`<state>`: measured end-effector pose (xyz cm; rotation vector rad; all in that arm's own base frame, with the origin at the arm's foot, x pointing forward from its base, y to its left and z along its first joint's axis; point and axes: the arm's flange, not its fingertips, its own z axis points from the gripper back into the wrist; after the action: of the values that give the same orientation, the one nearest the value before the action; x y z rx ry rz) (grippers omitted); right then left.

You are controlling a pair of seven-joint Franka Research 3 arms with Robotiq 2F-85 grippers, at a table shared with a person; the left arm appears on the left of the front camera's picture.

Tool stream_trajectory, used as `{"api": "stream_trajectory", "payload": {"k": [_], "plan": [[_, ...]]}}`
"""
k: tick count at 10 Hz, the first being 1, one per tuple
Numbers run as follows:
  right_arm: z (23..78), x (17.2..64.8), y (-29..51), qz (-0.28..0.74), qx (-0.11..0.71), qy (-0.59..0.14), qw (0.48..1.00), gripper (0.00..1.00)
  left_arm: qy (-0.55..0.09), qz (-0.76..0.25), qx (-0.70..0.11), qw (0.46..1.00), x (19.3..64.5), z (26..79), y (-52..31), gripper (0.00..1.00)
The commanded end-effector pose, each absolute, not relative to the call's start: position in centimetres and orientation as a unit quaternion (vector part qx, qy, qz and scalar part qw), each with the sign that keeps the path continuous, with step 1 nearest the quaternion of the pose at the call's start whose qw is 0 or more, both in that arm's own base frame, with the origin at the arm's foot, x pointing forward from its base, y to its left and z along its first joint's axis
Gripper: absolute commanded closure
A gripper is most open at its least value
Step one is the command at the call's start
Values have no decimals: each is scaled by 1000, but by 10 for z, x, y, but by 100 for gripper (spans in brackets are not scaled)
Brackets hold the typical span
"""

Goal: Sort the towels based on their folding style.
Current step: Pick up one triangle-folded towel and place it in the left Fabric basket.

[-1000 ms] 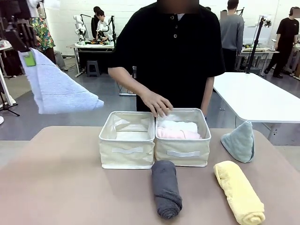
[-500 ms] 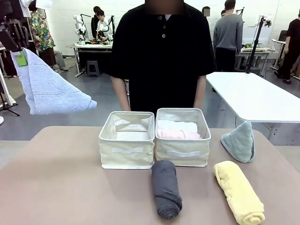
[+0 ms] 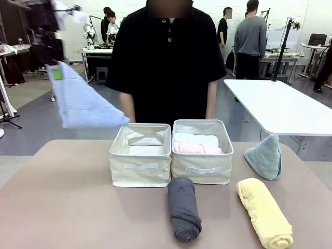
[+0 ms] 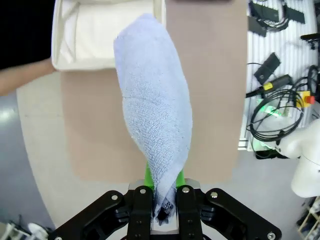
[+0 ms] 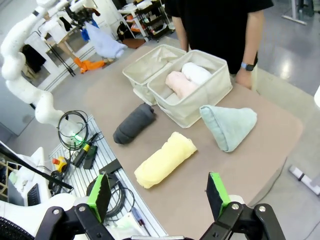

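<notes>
Six towels are on my screens. At far left, above the table (image 3: pixel 62 202), my left gripper (image 4: pixel 162 202) has its jaws pinched tight on the rim of the blue towel's broad end. The towel hangs in the air, its long axis slanting down to the right, and its narrow tip points at the left basket (image 3: pixel 140 167), close to that basket's far left corner. The right basket (image 3: pixel 202 170) touches the left one and holds two towels, both lying left to right: the white roll (image 3: pixel 199 139) on the far side and the pink roll (image 3: pixel 194 149) on the near side. The grey roll (image 3: pixel 184 207) lies on the table just beside the right basket's near wall, its long axis near to far. To the right, the yellow roll (image 3: pixel 264 212) runs near to far, its near end angled right. Beyond it the teal cone (image 3: pixel 265 156) stands with its tip up. My right gripper (image 5: pixel 159 194) hangs high over the near right edge, jaws spread wide and holding nothing.
</notes>
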<state>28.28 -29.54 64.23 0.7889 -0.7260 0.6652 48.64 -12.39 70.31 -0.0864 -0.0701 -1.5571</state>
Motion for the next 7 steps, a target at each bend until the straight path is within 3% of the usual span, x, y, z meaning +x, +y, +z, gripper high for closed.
{"api": "stream_trajectory", "payload": {"k": [1, 7], "plan": [[644, 284, -297, 315, 376, -351, 798, 0, -39, -730, -40, 681, 516, 701, -157, 85], [644, 284, -297, 315, 376, -351, 798, 0, -58, -765, -1, 642, 550, 645, -234, 85]]}}
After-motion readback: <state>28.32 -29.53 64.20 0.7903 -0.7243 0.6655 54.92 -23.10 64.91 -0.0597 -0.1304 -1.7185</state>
